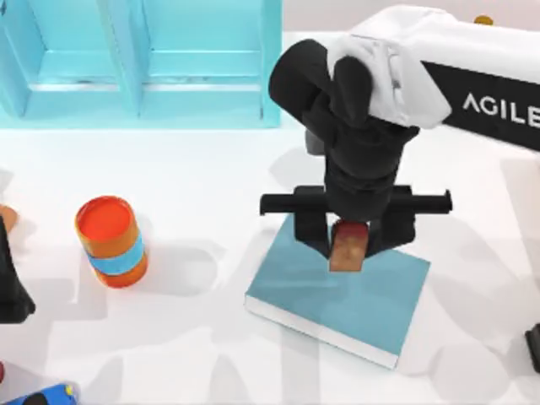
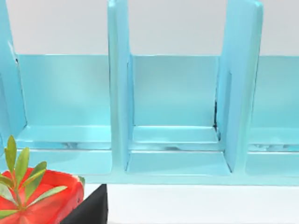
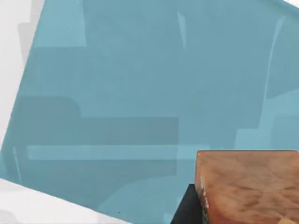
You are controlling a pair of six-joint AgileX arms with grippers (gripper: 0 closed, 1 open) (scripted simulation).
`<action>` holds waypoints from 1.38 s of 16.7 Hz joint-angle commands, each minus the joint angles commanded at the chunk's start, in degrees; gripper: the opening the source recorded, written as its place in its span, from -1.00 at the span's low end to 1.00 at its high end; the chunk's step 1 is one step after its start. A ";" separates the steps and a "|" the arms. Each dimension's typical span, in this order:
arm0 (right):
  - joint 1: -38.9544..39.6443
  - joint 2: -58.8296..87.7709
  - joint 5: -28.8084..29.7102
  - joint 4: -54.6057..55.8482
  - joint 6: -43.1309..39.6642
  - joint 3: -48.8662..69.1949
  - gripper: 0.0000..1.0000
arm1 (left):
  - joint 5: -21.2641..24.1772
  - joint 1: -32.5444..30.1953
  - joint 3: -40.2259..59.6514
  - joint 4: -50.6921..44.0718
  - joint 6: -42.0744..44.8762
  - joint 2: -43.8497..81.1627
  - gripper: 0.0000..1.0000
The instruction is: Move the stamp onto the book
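The teal-blue book (image 1: 354, 308) lies flat on the white table, right of centre. My right gripper (image 1: 349, 242) hangs over the book's far part, pointing down and shut on the stamp (image 1: 348, 246), whose dark red top and tan-orange base show between the black fingers. In the right wrist view the stamp's wooden base (image 3: 247, 186) is close over the book's cover (image 3: 131, 93); I cannot tell whether they touch. My left arm (image 1: 12, 283) stays parked at the table's left edge.
An orange can with a blue band (image 1: 111, 240) stands left of the book. A light blue shelf unit (image 1: 143, 59) spans the back left. A red pot with a green plant (image 2: 37, 200) sits near the left arm. A small blue object (image 1: 42, 395) lies at the front left corner.
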 joint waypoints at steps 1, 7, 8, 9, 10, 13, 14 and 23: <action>0.01 -0.01 0.01 -0.07 -0.01 0.05 -1.00 | 0.00 0.00 0.00 0.00 0.00 0.00 1.00; 0.01 -0.01 0.01 -0.07 -0.01 0.05 -0.40 | 0.00 0.00 0.00 0.00 0.00 0.00 1.00; 0.01 -0.01 0.01 -0.07 -0.01 0.05 -0.25 | 0.00 0.00 0.00 0.00 0.00 0.00 1.00; 0.01 -0.01 0.01 -0.07 -0.01 0.05 -0.10 | 0.00 0.00 0.00 0.00 0.00 0.00 1.00; 0.01 -0.01 0.01 -0.07 -0.01 0.05 0.06 | 0.00 0.00 0.00 0.00 0.00 0.00 1.00; 0.01 -0.01 0.01 -0.07 -0.01 0.05 0.51 | 0.00 0.00 0.00 0.00 0.00 0.00 1.00; 0.01 -0.01 0.01 -0.07 -0.01 0.05 0.66 | 0.00 0.00 0.00 0.00 0.00 0.00 1.00; 0.01 -0.01 0.01 -0.07 -0.01 0.05 1.00 | 0.00 0.00 0.00 0.00 0.00 0.00 1.00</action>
